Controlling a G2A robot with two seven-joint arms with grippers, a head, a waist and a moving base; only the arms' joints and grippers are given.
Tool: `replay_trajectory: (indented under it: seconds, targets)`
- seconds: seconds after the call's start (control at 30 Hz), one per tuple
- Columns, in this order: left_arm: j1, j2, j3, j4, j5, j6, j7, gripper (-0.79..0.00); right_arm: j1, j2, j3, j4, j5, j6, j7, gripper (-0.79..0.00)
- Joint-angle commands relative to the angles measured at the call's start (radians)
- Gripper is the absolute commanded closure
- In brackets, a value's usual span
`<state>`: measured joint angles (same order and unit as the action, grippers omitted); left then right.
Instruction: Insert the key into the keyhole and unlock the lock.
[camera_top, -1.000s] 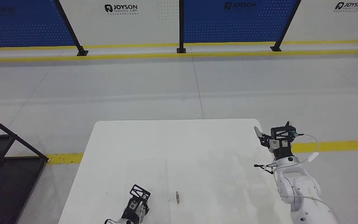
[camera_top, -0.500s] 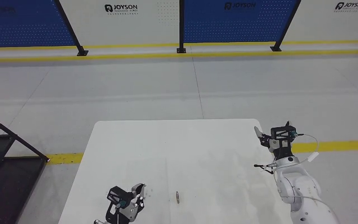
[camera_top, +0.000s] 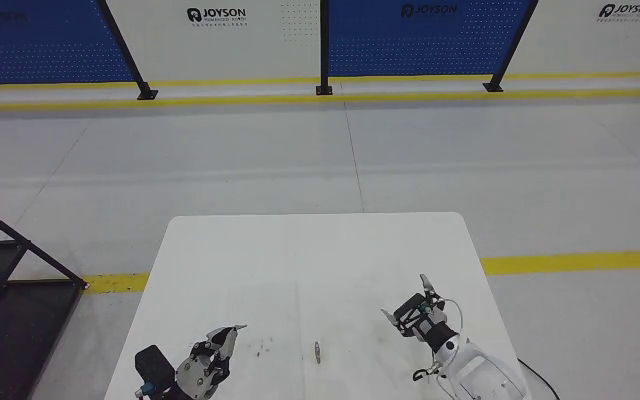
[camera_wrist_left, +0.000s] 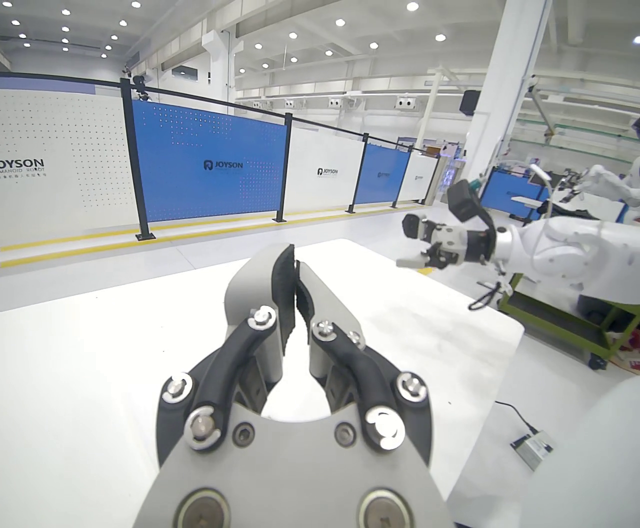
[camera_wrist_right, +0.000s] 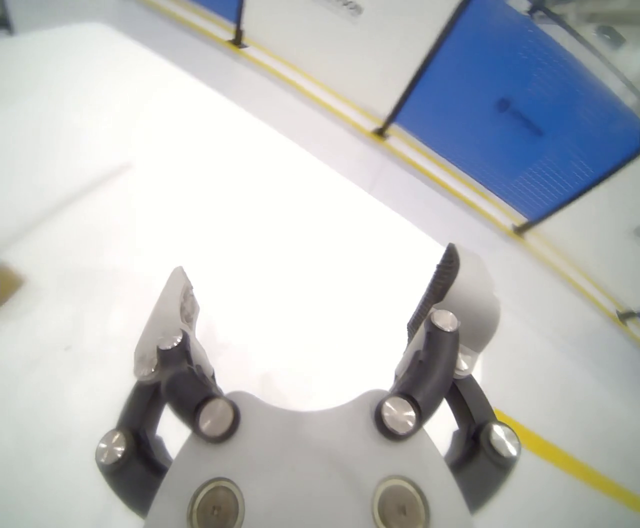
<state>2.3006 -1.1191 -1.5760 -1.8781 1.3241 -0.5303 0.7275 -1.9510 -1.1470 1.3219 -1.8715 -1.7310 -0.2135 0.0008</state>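
White table (camera_top: 300, 250), small lock (camera_top: 316, 350) between left gripper (camera_wrist_left: 296, 262) (closed) and right gripper (camera_wrist_right: 315, 280) (wide apart, empty)

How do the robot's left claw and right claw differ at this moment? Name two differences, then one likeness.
The left claw is shut; the right claw is open wide. The left claw is over the table's near left corner; the right claw is over its right side. Both are over the table.

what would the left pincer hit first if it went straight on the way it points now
The way looks free: the shut left pincer points across the bare white tabletop toward its far edge. The small dark lock lies off to one side. It might graze the table first; depth is unclear.
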Motion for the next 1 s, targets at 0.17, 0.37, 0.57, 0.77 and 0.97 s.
replay_trajectory:
  seconds: [0.17,0.37,0.57,0.77,0.97]
  targets:
    - [0.000,0.000,0.000,0.000,0.000,0.001,-0.001,0.000,-0.006,-0.009,-0.165,0.034,-0.062,-0.075,0.014,-0.785]
    - [0.000,0.000,0.000,0.000,0.000,0.001,-0.001,0.000,0.034,-0.020,-0.242,0.075,0.005,-0.115,0.029,-0.785]
    - [0.000,0.000,0.000,0.000,0.000,0.001,-0.001,0.000,0.072,-0.030,-0.304,0.109,0.092,-0.150,0.034,-0.785]
    - [0.000,0.000,0.000,0.000,0.000,0.001,-0.001,0.000,0.135,-0.052,-0.371,0.163,0.189,-0.108,0.120,-0.785]
    - [0.000,0.000,0.000,0.000,0.000,0.001,-0.001,0.000,0.188,-0.074,-0.431,0.226,0.245,-0.028,0.150,-0.785]
